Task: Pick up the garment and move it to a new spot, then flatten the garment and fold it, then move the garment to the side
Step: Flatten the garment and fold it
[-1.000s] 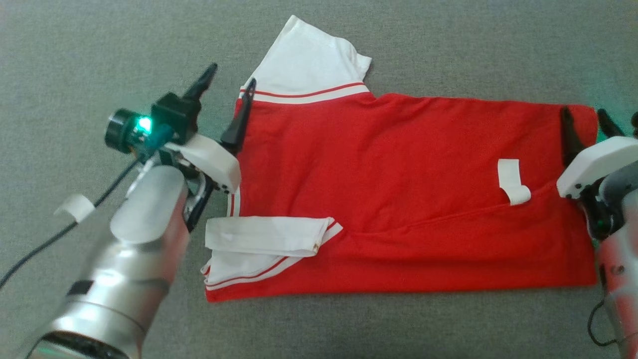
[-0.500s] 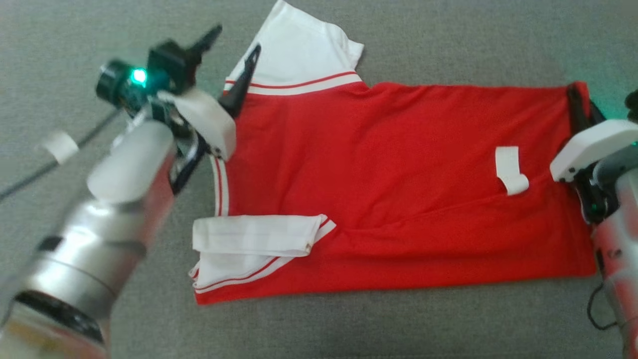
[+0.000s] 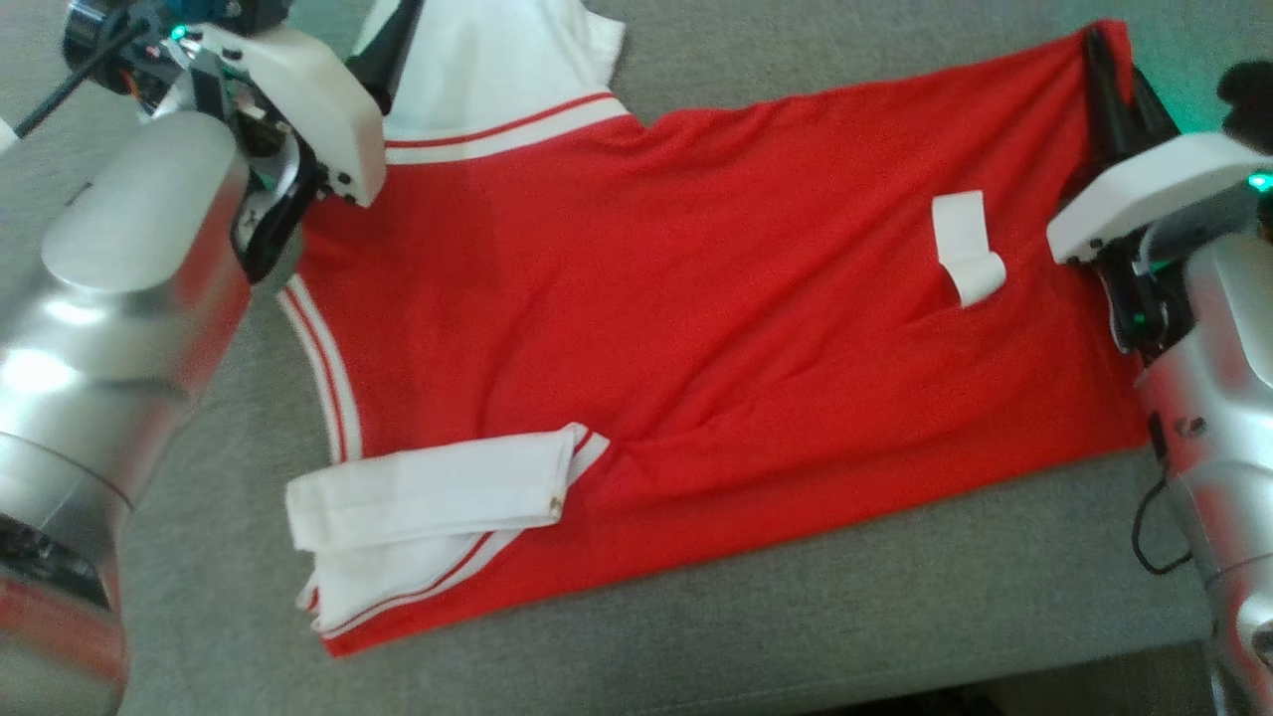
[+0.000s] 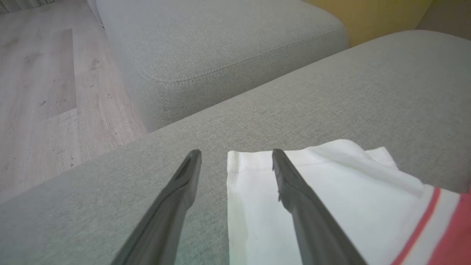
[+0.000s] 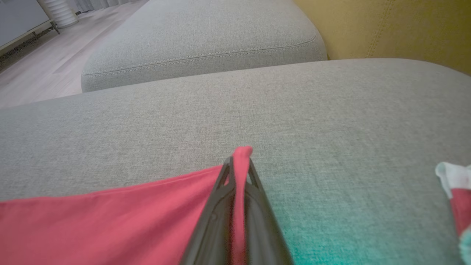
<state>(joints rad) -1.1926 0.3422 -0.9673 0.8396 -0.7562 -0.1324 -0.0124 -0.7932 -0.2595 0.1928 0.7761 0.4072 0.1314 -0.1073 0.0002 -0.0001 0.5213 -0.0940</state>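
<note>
The red garment (image 3: pixel 646 328), a soft jersey shirt with white sleeves and white trim with a thin red stripe, lies spread flat on the grey woven-fabric sofa cushion (image 3: pixel 796 617). It stretches from one gripper to the other.

The right gripper (image 5: pixel 239 163) is closed on a red corner of the garment. A thin fold of the cloth is pinched between its two dark fingers, and a small tip of red cloth stands up just beyond the fingertips. From this grip the red cloth runs toward the left gripper (image 4: pixel 235 158), and bare cushion lies ahead of the fingers. Near the right gripper, a little toward the middle of the shirt, a small white cloth label (image 3: pixel 967 249) lies on the red cloth.

The left gripper stands open, its fingers apart. It is at the white sleeve (image 4: pixel 331 191). The sleeve's side edge lies in the gap between the fingers, so one finger is over the white cloth and the other is over the bare cushion. I cannot tell if the fingers touch the cloth. Ahead of this gripper are a second grey cushion (image 4: pixel 220 40) and a pale wooden floor (image 4: pixel 44 92).

The folded white sleeve (image 3: pixel 428 492), a flat strip, lies behind the left gripper, well apart from its fingers.
</note>
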